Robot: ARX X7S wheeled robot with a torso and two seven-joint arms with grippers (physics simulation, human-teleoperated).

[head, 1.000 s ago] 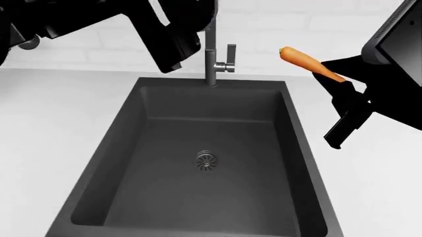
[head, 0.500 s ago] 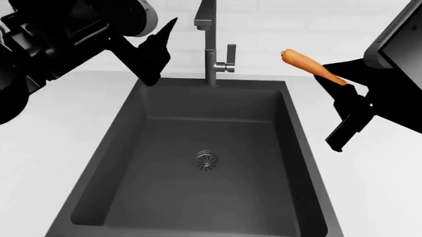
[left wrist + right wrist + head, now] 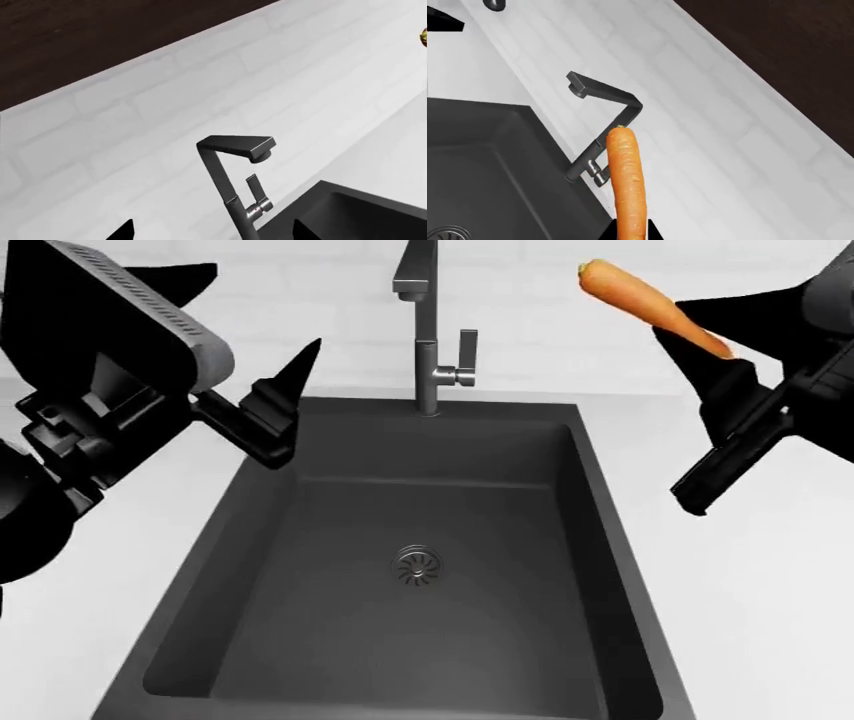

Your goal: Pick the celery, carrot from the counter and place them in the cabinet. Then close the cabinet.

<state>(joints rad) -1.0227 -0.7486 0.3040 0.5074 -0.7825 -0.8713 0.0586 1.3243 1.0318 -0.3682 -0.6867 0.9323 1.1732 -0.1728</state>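
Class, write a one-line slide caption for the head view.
Right gripper lifts the carrot beside the faucet.

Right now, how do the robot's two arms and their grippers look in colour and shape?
Both arms are matte black and blocky. The left arm has a boxy link with a grey ribbed edge; its left gripper ends in pointed black fingers. The right gripper is black too, with long flat fingers. No cables or markings show.

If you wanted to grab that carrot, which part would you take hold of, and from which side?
The thin end, coming in along its length from that end. The carrot is long and tapered, and the right tool already pinches its narrow end, with the thick end sticking out free, so the fingers close easily across the slim part.
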